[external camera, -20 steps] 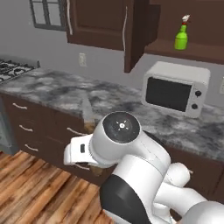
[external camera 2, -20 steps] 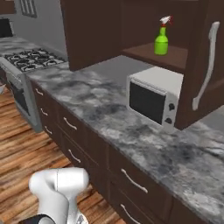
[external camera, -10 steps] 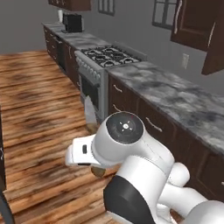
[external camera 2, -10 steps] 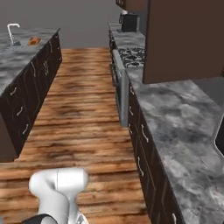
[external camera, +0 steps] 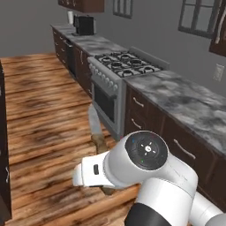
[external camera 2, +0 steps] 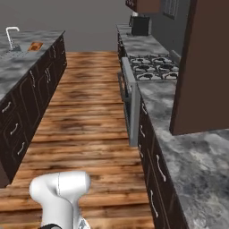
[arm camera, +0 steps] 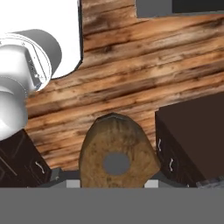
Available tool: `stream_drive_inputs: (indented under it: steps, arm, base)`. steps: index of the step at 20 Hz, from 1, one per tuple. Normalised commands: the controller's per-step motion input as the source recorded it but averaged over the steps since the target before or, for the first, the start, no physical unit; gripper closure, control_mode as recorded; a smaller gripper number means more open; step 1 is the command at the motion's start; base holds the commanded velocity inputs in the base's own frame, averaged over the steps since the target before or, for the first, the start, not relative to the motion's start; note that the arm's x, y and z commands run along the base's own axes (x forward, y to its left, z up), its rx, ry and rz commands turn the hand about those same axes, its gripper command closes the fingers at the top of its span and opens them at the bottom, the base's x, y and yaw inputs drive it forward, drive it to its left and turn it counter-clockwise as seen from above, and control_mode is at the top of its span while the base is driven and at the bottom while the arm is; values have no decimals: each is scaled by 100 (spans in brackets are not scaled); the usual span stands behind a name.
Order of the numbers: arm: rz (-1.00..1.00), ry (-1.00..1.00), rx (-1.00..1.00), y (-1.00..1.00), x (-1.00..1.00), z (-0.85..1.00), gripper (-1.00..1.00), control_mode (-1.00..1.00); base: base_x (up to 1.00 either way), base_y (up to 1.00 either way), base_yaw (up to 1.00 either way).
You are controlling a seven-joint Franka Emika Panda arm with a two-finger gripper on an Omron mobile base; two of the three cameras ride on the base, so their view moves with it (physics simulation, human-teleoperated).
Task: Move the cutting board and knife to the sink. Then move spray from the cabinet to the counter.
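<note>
A long kitchen aisle runs ahead, its plank floor (external camera 2: 89, 107) lying between a stove-side counter (external camera: 190, 103) and a dark island (external camera 2: 27, 89) opposite.

The gripper (arm camera: 111, 178) hangs low over the planks. It appears clamped on the knife (arm camera: 116, 148), whose brown wooden handle end, with a round hole in it, sits right between the finger tips. From the left base view the knife stands roughly upright just beyond the arm's elbow, grey blade above and handle below, out over open floor and touching nothing else.

Past it to the right is the stove (external camera: 126, 66). The sink (external camera 2: 10, 50) is far off at the top left of the right base view, on the island worktop and marked by its curved faucet (external camera 2: 10, 34). The cutting board (external camera 2: 35, 46) shows as a small brown patch just beside the faucet. I cannot tell whether it lies in the basin or on the stone next to it.

The step in hand looks like carrying the knife to that sink. To do it well, I would hold the grip firm and the wrist steady during the drive, since the blade sticks out past the arm. I would also pass wide of the oven door and the island's drawer handles. The arm should lift only once the base is close beside the basin, then bring the knife in low and let go away from the faucet.
</note>
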Motion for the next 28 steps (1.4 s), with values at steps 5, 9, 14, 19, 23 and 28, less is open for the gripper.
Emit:
stream_drive_inputs:
  steps: [5,9,14,19,23,28]
  arm:
    - [0,0,0,0,0,0,100,100]
    - [0,0,0,0,0,0,100,100]
    - [0,0,0,0,0,0,100,100]
    - [0,0,0,0,0,0,100,100]
    - [0,0,0,0,0,0,100,100]
    - [0,0,0,0,0,0,100,100]
  base:
    - [100,0,0]
    - [100,1,1]
    - [100,15,6]
    - [100,6,4]
    - [100,1,3]
    - [100,11,6]
